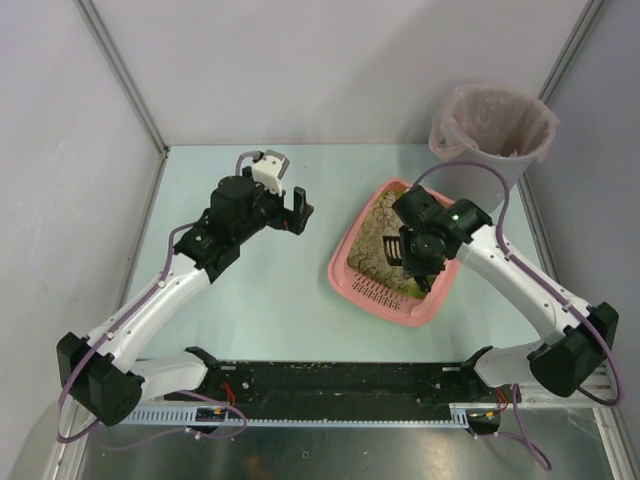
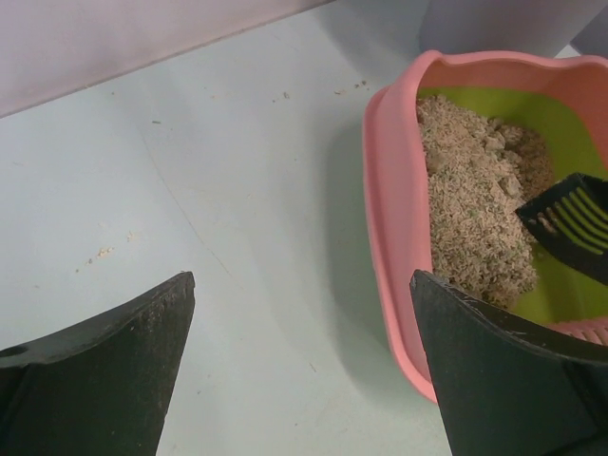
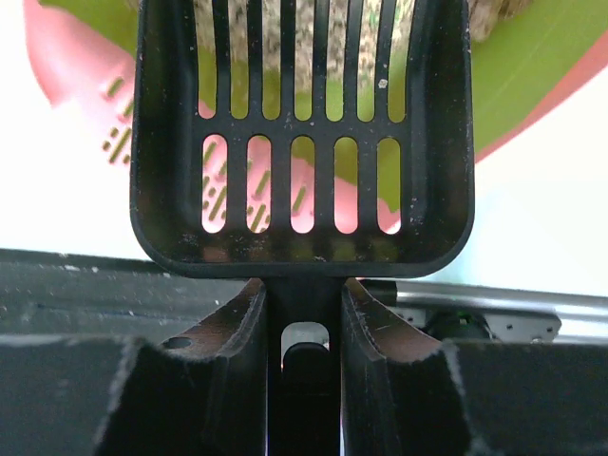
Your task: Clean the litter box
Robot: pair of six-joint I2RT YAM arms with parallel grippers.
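Observation:
The pink litter box (image 1: 345,272) lies right of centre, its slotted rim toward the arms, with beige litter (image 1: 378,232) heaped on a yellow-green lining. My right gripper (image 1: 420,258) is shut on the handle of the black slotted scoop (image 1: 393,250), which hangs over the box. In the right wrist view the gripper (image 3: 304,294) clamps the handle and the scoop (image 3: 304,255) looks empty, with litter and pink rim (image 3: 66,66) showing through the slots. My left gripper (image 1: 297,212) is open and empty left of the box. In its wrist view the gripper (image 2: 302,285) is above bare table beside the box rim (image 2: 389,190).
A grey bucket (image 1: 492,125) lined with a pinkish bag stands at the back right, behind the box. Grey walls enclose the table on the left, back and right. A few litter grains (image 2: 100,254) lie on the table.

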